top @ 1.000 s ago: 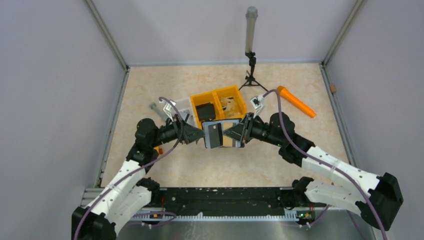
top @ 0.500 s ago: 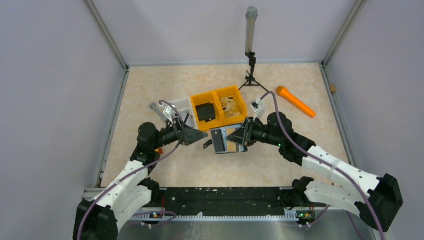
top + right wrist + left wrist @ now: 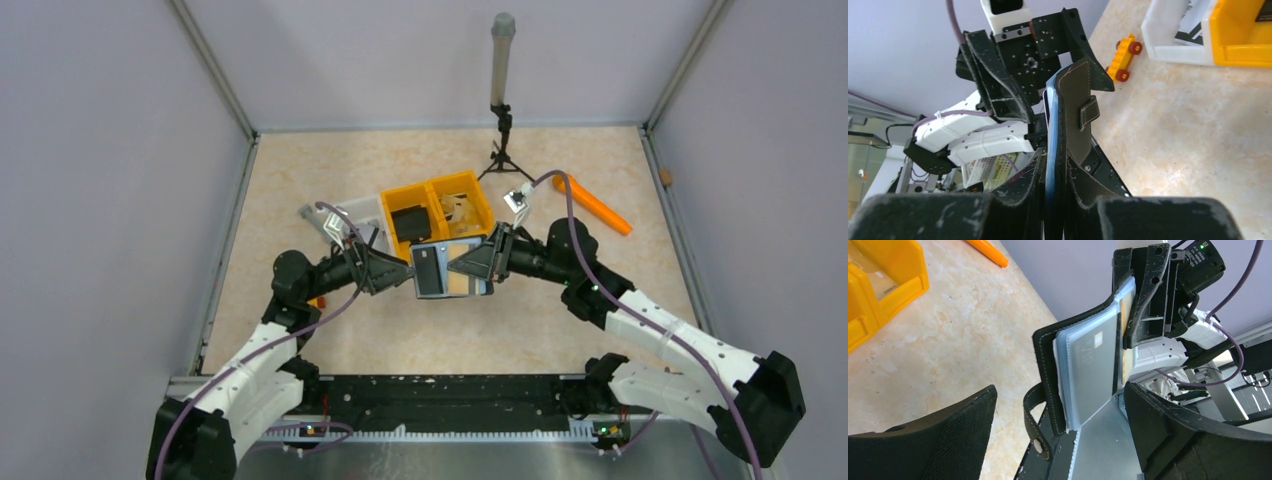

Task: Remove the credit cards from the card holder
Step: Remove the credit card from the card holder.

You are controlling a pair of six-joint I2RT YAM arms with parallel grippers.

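The card holder (image 3: 447,268) hangs above the table, black cover open. My right gripper (image 3: 487,262) is shut on its right half; in the right wrist view the card holder (image 3: 1068,115) stands edge-on, pinched in the right gripper (image 3: 1064,200). My left gripper (image 3: 397,272) is open at the holder's left edge. From the left wrist, the black cover (image 3: 1045,365) and its strap (image 3: 1032,417) sit between the wide jaws of the left gripper (image 3: 1063,440), touching neither. A silvery-grey credit card (image 3: 1088,365) shows in the pale sleeves.
Yellow bins (image 3: 455,192) stand just behind the holder, with a white tray (image 3: 360,212) to their left. An orange tool (image 3: 592,203) and a small tripod stand (image 3: 500,110) are farther back. A yellow toy car (image 3: 1124,57) lies on the table near the left arm.
My left gripper opened wide and stayed almost in place by the holder's left edge. The right gripper dipped with the holder, then lifted it back up.
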